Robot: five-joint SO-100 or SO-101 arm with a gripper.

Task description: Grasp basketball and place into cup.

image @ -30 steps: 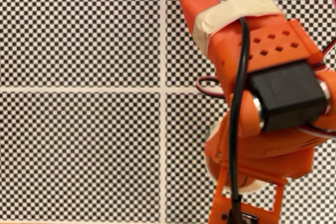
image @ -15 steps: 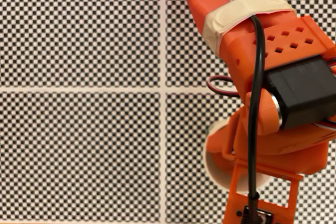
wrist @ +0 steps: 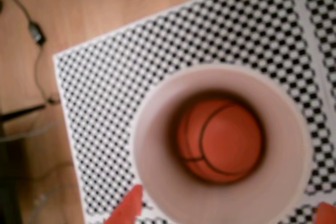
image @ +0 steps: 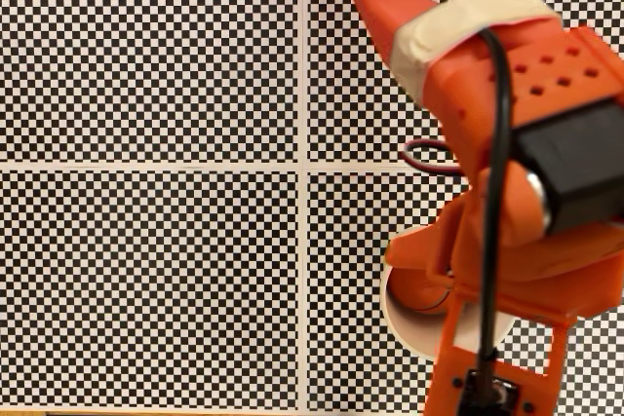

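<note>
At the bottom of the cup (wrist: 218, 145), seen straight down its mouth in the wrist view, rests the basketball (wrist: 219, 140), ringed on all sides by the pale inner wall and touched by nothing above it. Two orange fingertips (wrist: 127, 209) enter at the lower edge of that view, one at each side of the rim and well apart, so the gripper (wrist: 226, 214) stands released with nothing between its jaws. In the fixed view, the arm (image: 507, 133) has shifted toward the right compared with one second ago, uncovering the left arc of the cup (image: 392, 314) and a sliver of the ball (image: 414, 294) inside it; both were largely hidden under the arm before. The placement therefore appears complete, and only withdrawal of the arm would seem to remain. A sphere has no long axis; its black seam lines curve across the upward face. The cup's own axis is upright, mouth toward the wrist camera, on the checkered mat (wrist: 126, 77).
</note>
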